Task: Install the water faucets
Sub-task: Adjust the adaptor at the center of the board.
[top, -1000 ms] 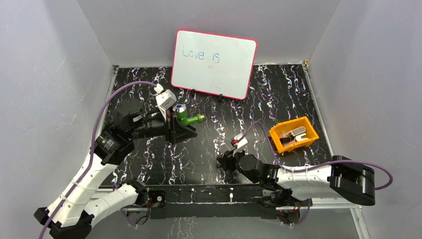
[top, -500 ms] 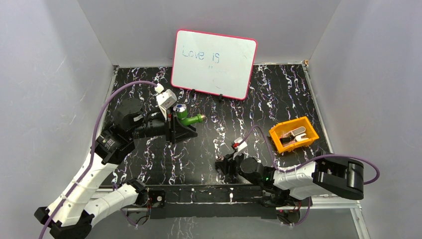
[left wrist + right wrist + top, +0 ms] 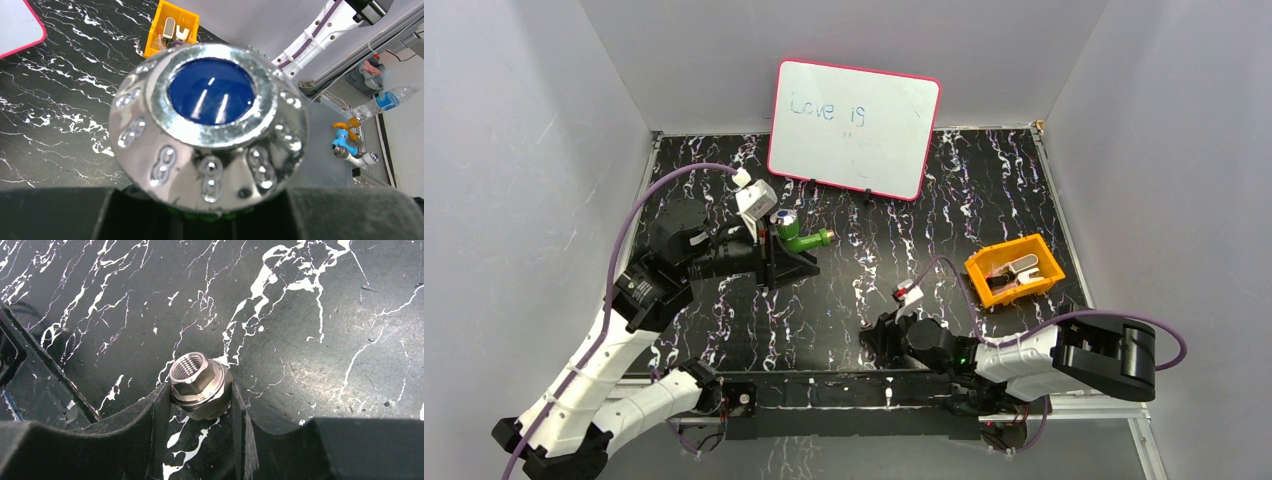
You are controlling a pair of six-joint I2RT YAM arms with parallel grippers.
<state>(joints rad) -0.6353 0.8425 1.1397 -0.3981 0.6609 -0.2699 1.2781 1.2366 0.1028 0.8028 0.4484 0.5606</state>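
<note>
Beyond faucet (image 3: 800, 238), whiteboard (image 3: 854, 128): "Love is"

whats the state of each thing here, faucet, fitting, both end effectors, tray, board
green faucet: clamped in the left end effector, blue knob toward the wrist camera
left end effector: shut on the green faucet
metal fitting: pinched in the right end effector, threaded opening showing
right end effector: shut on the metal fitting
orange tray: holds metal pieces
whiteboard: propped upright, "Love is" written
</note>
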